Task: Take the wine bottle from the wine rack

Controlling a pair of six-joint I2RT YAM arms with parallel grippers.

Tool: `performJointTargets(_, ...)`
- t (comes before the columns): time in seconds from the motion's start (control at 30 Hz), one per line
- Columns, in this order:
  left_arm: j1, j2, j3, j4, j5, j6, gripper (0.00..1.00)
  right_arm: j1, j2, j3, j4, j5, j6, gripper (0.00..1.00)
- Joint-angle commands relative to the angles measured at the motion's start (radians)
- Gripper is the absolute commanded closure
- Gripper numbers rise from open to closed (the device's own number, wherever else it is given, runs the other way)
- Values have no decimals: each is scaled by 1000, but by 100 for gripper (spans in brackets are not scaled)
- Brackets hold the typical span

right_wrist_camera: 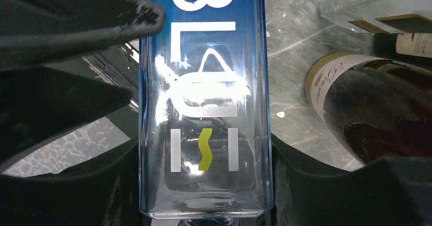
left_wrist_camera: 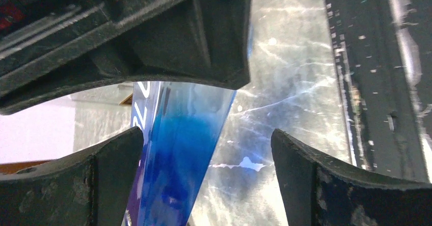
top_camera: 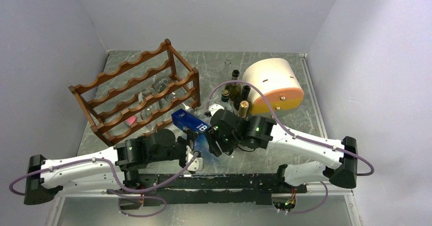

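I am taking my bearings from the wine rack (top_camera: 133, 91), which is sitting on the metal table (top_camera: 312, 100). The wine bottle (top_camera: 190, 121), a square blue glass one with white lettering, is being held outside the rack, just in front of its near right end, with one end pointing back toward the rack. I cannot tell whether it is touching the table.

My right gripper (right_wrist_camera: 204, 154) is clamping the bottle, and the glass is filling the whole gap between its fingers (right_wrist_camera: 326, 185). My left gripper (left_wrist_camera: 206, 134) is standing wide open on the side of the bottle away from the rack. The blue glass is running close beside one finger (left_wrist_camera: 86, 185) and well clear of the other.

Clear bottles (top_camera: 162, 89) are lying in the rack's lower tiers. To the right of the rack, dark bottles (top_camera: 237, 96) are standing beside a cream-and-orange drum box (top_camera: 270, 78).
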Motion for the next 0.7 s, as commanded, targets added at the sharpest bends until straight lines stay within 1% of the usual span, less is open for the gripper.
performJointTargets(0.0,-42,54,-29,128,-264,-16,1,-9,-34,62,167,-3,19,100)
performJointTargets(0.07,-84,99,-49,208,-421,-28,1,-9,-25,65,172,-7,20,100)
performJointTargets(0.2,-180,224,-83,385,-632,-24,0,-12,-20,60,184,-15,19,100)
performJointTargets(0.3,-196,283,-123,524,-735,-18,9,-18,-27,60,169,-12,17,100)
performJointTargets(0.37,-199,297,-143,590,-766,-9,18,-19,-38,61,158,-10,17,100)
performJointTargets(0.5,-200,299,-171,647,-782,20,40,-20,-56,54,157,-20,12,100)
performJointTargets(0.57,-200,297,-171,646,-797,34,53,-21,-59,51,166,-37,1,100)
performJointTargets(0.63,-200,281,-165,604,-792,24,64,-21,-59,55,162,-40,-16,100)
performJointTargets(0.67,-199,269,-163,584,-789,12,71,-20,-59,59,155,-36,-29,98)
